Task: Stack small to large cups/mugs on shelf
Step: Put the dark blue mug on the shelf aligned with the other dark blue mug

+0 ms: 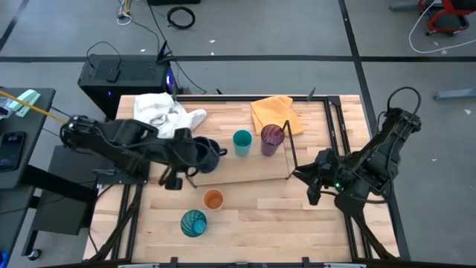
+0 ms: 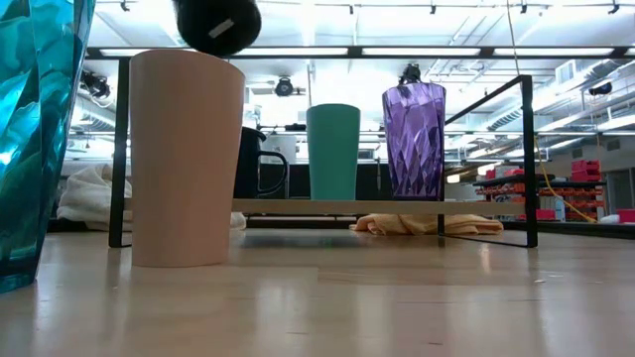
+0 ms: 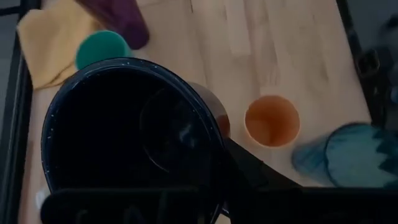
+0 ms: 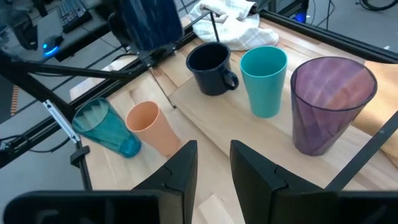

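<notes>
My left gripper (image 1: 181, 152) is shut on a dark navy mug (image 4: 151, 22) above the left end of the shelf (image 1: 245, 170). That mug fills the left wrist view (image 3: 124, 124) and shows at the top of the low view (image 2: 216, 22). On the shelf stand a second navy mug (image 1: 210, 152), a teal cup (image 1: 242, 141) and a purple tumbler (image 1: 271, 138). An orange cup (image 1: 213, 199) and a patterned teal tumbler (image 1: 193, 222) stand on the tabletop nearer the front. My right gripper (image 1: 311, 182) is open and empty to the right of the shelf. My left gripper holds the navy mug at its rim (image 3: 68, 180), on the side nearest the wrist. The dark fingers and the dark mug run together, but the hold is a pinch on the rim. The mug is lifted clear of the shelf, its mouth toward the wrist camera.
A white cloth (image 1: 167, 112) and a yellow cloth (image 1: 275, 113) lie behind the shelf. Black wire rails (image 1: 290, 152) stand at the shelf's ends. Bare tabletop (image 1: 268, 216) lies to the right of the orange cup.
</notes>
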Controlling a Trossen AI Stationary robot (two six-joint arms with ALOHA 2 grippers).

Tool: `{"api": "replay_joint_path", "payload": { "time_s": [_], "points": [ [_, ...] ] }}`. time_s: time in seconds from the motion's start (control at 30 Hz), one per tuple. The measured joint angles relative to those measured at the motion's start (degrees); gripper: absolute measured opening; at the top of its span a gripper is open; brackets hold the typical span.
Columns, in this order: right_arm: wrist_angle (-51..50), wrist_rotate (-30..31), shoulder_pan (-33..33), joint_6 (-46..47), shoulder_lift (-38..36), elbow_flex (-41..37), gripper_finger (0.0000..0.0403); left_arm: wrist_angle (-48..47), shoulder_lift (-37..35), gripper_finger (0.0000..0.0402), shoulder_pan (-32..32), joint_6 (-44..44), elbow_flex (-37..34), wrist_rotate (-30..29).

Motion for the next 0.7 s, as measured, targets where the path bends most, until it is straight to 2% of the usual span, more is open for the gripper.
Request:
{"api": "replay_joint_path", "payload": {
  "time_s": [0.23,0.7],
  "points": [
    [0.48,-0.22,-0.79,-0.08,0.0,0.0,0.0103,-0.92,3.98,0.0027,-0.38,6.98,0.16,4.85],
    [1.34,-0.2,-0.79,0.08,0.0,0.0,0.0103,-1.31,7.92,0.0027,-0.37,11.25,-0.63,4.61]
  ]
}}
